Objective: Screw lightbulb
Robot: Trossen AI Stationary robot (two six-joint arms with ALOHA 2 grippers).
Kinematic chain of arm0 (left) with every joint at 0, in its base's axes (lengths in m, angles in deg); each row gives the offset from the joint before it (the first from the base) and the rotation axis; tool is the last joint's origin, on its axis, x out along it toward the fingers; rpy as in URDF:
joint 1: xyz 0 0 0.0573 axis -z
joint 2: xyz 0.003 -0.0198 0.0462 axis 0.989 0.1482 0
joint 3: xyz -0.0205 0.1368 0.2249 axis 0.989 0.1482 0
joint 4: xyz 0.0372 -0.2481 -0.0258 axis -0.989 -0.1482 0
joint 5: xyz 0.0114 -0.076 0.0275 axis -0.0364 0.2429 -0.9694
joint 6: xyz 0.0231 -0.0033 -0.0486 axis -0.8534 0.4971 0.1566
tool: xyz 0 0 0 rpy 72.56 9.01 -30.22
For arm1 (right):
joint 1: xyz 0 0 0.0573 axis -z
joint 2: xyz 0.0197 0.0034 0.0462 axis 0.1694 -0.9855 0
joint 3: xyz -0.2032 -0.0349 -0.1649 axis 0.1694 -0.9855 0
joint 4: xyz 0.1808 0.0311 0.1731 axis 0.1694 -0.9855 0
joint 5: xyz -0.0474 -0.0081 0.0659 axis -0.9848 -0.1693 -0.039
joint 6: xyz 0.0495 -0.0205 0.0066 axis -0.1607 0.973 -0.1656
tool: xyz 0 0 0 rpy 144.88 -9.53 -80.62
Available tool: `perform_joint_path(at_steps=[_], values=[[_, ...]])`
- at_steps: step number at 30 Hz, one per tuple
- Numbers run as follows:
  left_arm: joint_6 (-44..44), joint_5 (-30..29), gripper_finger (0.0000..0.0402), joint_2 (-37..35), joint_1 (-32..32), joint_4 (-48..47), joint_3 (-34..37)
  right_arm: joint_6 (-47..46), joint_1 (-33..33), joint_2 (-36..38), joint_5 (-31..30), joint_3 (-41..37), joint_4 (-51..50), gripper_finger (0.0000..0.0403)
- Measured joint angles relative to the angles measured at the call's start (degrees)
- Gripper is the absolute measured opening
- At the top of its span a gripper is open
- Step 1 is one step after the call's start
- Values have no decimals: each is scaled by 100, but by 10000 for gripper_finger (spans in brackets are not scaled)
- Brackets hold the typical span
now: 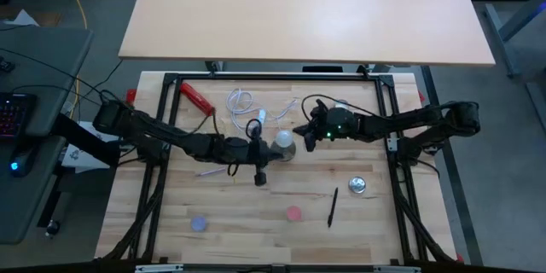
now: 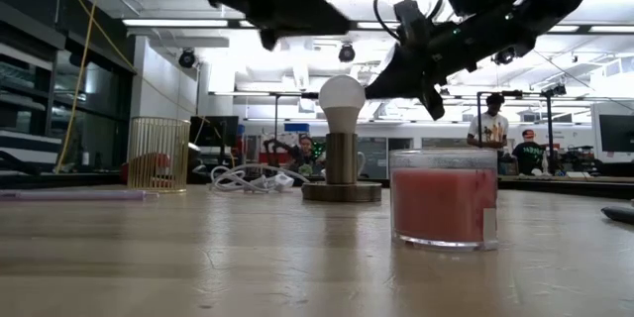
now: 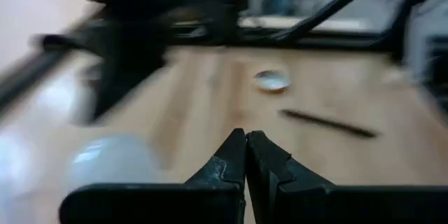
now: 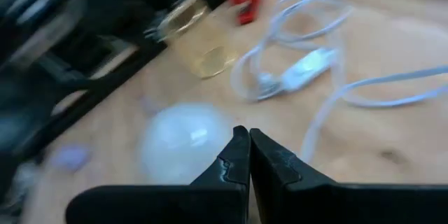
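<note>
The white frosted lightbulb [image 1: 282, 140] stands upright with its base in the grey round socket stand [image 1: 287, 150] at mid table. It also shows in the low view [image 2: 341, 102] on the stand [image 2: 342, 190]. My left gripper [image 1: 261, 169] is shut and empty, just left of and nearer than the bulb. In its wrist view [image 3: 246, 143] the bulb [image 3: 108, 161] is a blur beside it. My right gripper [image 1: 302, 134] is shut and empty, just right of the bulb and level with it [image 2: 436, 109]. Its wrist view [image 4: 249, 140] looks down on the bulb [image 4: 183, 140].
A white cord with a switch [image 1: 243, 102] and a red tool [image 1: 195, 96] lie at the back. A shiny silver disc [image 1: 357, 186] and a black pen [image 1: 332, 207] lie at the right. A red glass [image 2: 443, 198], a blue disc [image 1: 199, 223] and a purple pen [image 1: 209, 171] lie nearer.
</note>
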Motion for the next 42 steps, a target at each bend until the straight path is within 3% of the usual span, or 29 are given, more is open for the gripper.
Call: perform_joint_path(at_steps=[4, 7, 13, 18, 30, 42], values=[[-201, -810, 0, -479, -258, -1365, 2, -57, -310, 3, 512, 0, -75, 0], [-205, -799, 0, -709, -634, -2029, 91, -174, -638, 3, 452, 0, -206, 0], [-211, 141, 0, -425, -1382, -1516, 424, -341, -1044, 3, -28, 0, -173, 0], [-357, 823, 0, 35, -1482, -517, 422, -399, -1096, -13, -183, 0, -159, 0], [-478, 681, 0, 119, -1437, -411, 422, -466, -1090, -15, -608, 0, -299, 0], [-160, 631, 0, 119, -1348, -262, 424, -358, -843, -16, -600, 0, -308, 0]])
